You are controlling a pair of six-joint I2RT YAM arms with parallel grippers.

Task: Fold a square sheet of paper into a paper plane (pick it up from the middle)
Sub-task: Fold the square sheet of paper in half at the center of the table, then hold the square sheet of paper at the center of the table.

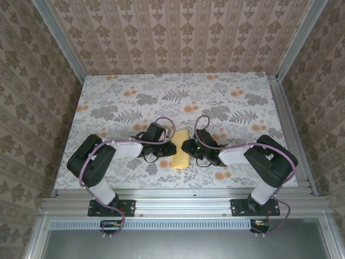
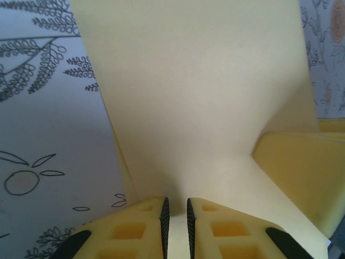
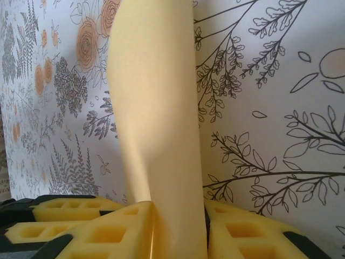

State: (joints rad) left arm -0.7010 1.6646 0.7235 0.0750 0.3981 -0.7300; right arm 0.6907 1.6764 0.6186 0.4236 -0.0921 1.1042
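Caught between 2 arms: the square sheet of paper (image 1: pixel 181 152) stands bowed near the table's (image 1: pixel 135 89) middle. The left gripper's parted fingers rest at it from 9 o'clock and the right gripper (image 3: pixel 178 211) is open at it from 3 o'clock. You should probably line up the edges before pressing any crease.

I could read no text, label, brand, number or sign anywhere. The square sheet of paper (image 1: pixel 180 155) was plain yellow; the table cover (image 1: pixel 135 91) beneath it bore floral prints, no lettering.
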